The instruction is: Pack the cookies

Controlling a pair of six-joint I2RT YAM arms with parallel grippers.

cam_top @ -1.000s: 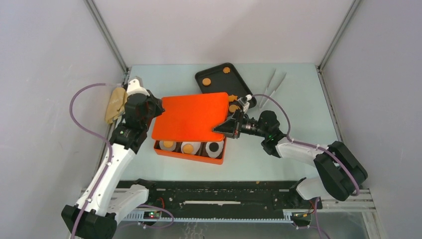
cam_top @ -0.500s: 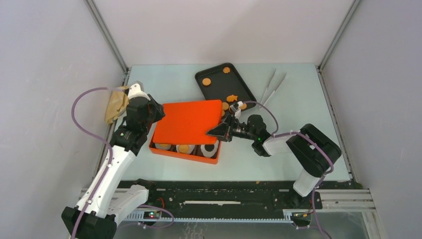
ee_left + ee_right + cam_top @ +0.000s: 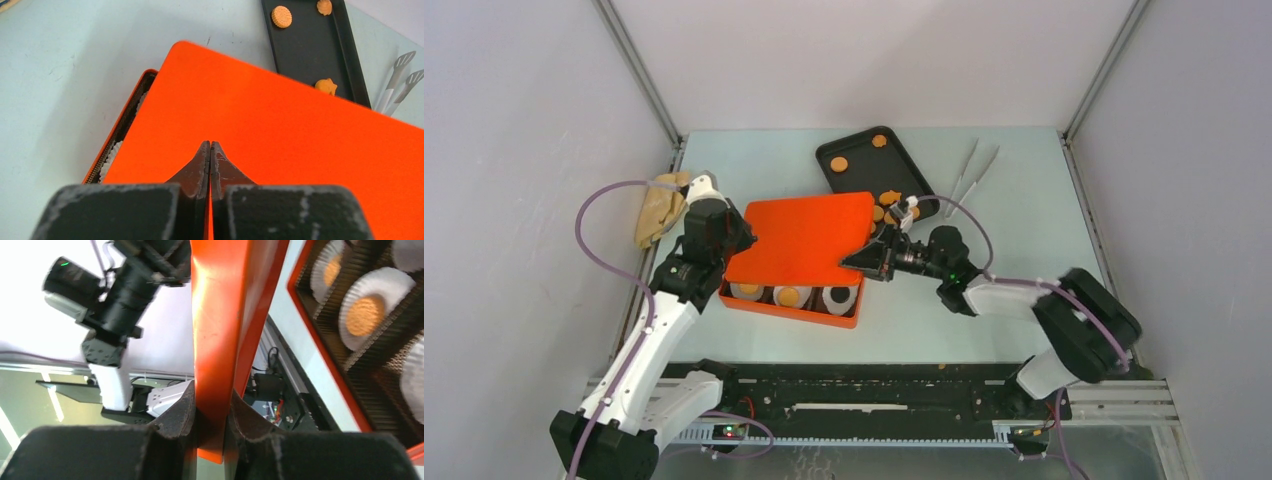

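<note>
The orange lid (image 3: 804,240) hangs tilted over the open orange box (image 3: 789,309), covering its far part. My right gripper (image 3: 861,262) is shut on the lid's right edge, and the right wrist view shows it (image 3: 211,392) pinching the rim. My left gripper (image 3: 736,238) is shut, with its tips (image 3: 210,145) on or just above the lid's top (image 3: 280,135) at the left end. Cookies (image 3: 790,296) sit in white liners along the box's near row, one of them dark (image 3: 837,296). More cookies (image 3: 839,163) lie on the black tray (image 3: 864,180).
Metal tongs (image 3: 969,175) lie right of the tray and also show in the left wrist view (image 3: 400,80). A beige cloth (image 3: 659,205) lies at the table's left edge. The arms' rail runs along the near edge.
The lid, the box and my right gripper have shifted a little to the left. The lid now sits lower and closer over the box. Both grips are unchanged.
</note>
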